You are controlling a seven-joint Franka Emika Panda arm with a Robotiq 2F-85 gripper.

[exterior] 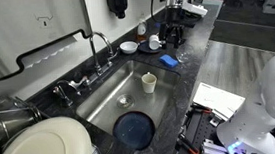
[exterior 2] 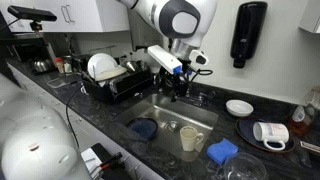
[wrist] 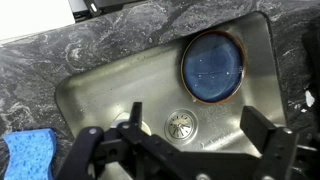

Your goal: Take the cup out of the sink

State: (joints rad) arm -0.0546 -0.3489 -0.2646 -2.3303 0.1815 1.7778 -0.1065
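The small cream cup [exterior: 149,82] stands upright in the steel sink [exterior: 100,105], near the end closest to the blue sponge. It also shows in an exterior view [exterior 2: 190,138]. My gripper [exterior 2: 172,88] hangs open and empty above the sink [exterior 2: 160,115], near the faucet, well above and apart from the cup. In the wrist view the open fingers [wrist: 197,113] frame the drain [wrist: 183,125] of the sink [wrist: 110,80]. There the cup is mostly hidden behind the left finger.
A round blue plate [exterior: 134,129] lies in the sink's other end [wrist: 213,67]. The faucet [exterior: 100,50] stands behind the basin. A blue sponge [exterior 2: 222,150], a white bowl [exterior 2: 240,107] and a mug [exterior 2: 268,133] sit on the counter. A dish rack [exterior 2: 110,80] holds plates.
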